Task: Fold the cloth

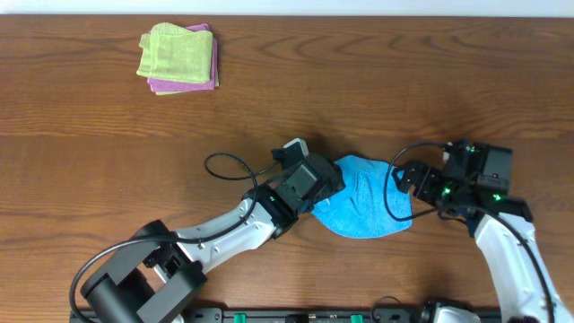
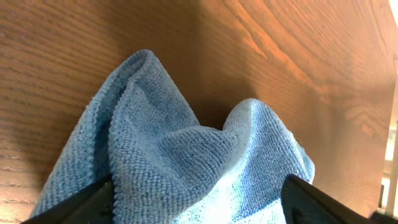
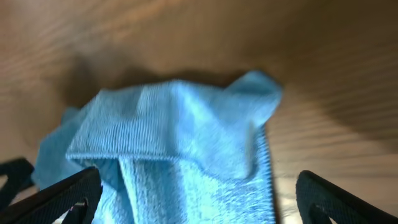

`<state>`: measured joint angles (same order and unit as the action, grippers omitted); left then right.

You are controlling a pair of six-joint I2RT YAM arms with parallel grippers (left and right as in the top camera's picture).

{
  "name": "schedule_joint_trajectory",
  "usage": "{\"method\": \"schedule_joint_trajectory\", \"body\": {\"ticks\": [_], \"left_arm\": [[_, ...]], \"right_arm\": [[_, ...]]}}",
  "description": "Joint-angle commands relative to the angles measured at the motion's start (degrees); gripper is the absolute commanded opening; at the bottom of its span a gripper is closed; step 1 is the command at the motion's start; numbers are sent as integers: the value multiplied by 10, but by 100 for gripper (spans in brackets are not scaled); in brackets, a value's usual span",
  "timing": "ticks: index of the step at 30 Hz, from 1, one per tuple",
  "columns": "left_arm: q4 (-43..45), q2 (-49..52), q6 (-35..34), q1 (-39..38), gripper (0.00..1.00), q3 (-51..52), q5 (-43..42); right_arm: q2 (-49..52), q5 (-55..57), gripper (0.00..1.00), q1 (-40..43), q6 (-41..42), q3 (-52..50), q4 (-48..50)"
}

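The sky-blue cloth [image 1: 363, 208] lies crumpled on the wooden table between my two arms. My left gripper [image 1: 334, 184] is at its left edge. In the left wrist view the cloth [image 2: 186, 155] rises in two bunched folds, and the left gripper [image 2: 199, 202] has its jaws wide apart with the fabric filling the gap between them. My right gripper [image 1: 408, 177] is at the cloth's right edge. In the right wrist view the cloth [image 3: 180, 124] lies rumpled between the jaws of the right gripper [image 3: 199, 196], which stand wide open. Its right finger [image 3: 323, 199] is clear of the hem.
A folded light green cloth [image 1: 175, 52] lies on a folded pink one [image 1: 184, 86] at the table's far left. A black cable [image 1: 224, 166] loops beside the left arm, and another arcs over the blue cloth's right part. The table's front edge runs just below the arms' bases.
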<state>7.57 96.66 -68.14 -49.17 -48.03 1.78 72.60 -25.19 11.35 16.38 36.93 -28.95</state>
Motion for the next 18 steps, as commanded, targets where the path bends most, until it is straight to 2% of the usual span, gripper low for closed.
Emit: {"method": "schedule_joint_trajectory", "body": {"ticks": [1, 2, 4, 6, 8, 14, 18], "left_arm": [[0, 4, -4, 4, 72, 1, 19], [0, 4, -5, 4, 66, 1, 19], [-1, 4, -5, 4, 64, 1, 19], [-5, 4, -5, 4, 70, 1, 25], [-15, 4, -5, 4, 82, 1, 38], [-24, 4, -5, 5, 85, 1, 44], [-24, 4, -5, 5, 89, 1, 46]], "right_arm": [[21, -78, 99, 4, 10, -10, 3], [28, -97, 99, 4, 10, -12, 7], [34, -118, 99, 4, 23, -14, 16], [35, -119, 99, 7, 56, -18, 20], [35, -129, 99, 16, 94, -24, 10], [34, -144, 99, 73, 158, -63, -29], [34, -164, 99, 98, 207, -107, 38]]}}
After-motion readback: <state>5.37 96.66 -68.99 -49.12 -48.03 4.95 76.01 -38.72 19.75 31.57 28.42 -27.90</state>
